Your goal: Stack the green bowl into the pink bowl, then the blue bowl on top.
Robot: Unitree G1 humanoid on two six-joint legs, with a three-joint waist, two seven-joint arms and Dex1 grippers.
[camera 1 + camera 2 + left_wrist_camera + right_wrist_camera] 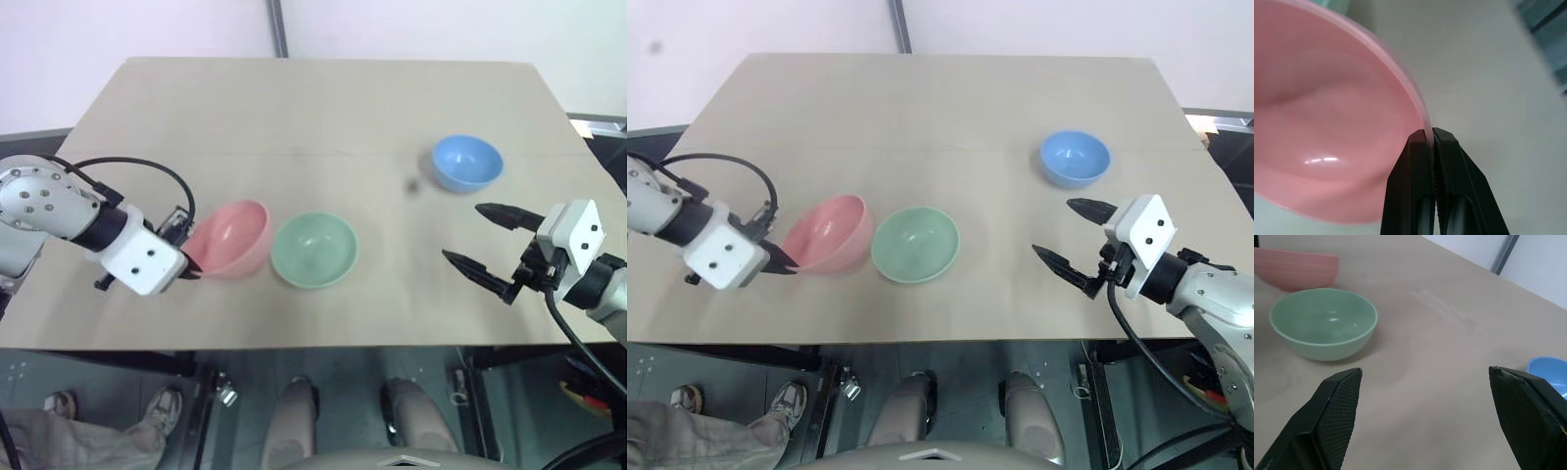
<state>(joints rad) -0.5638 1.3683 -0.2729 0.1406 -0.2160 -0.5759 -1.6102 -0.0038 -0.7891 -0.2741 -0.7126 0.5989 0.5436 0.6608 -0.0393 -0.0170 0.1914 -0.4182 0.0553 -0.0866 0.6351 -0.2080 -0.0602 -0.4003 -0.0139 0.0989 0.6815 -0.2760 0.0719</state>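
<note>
The rim of the pink bowl [1327, 127] is pinched between the closed jaws of the left gripper [1431, 139], and the bowl is tilted at the table's [323, 108] left side. The green bowl [313, 250] is seen just beside it. The right gripper [482, 240] is held wide open and empty, near the blue bowl [467, 162].
</note>
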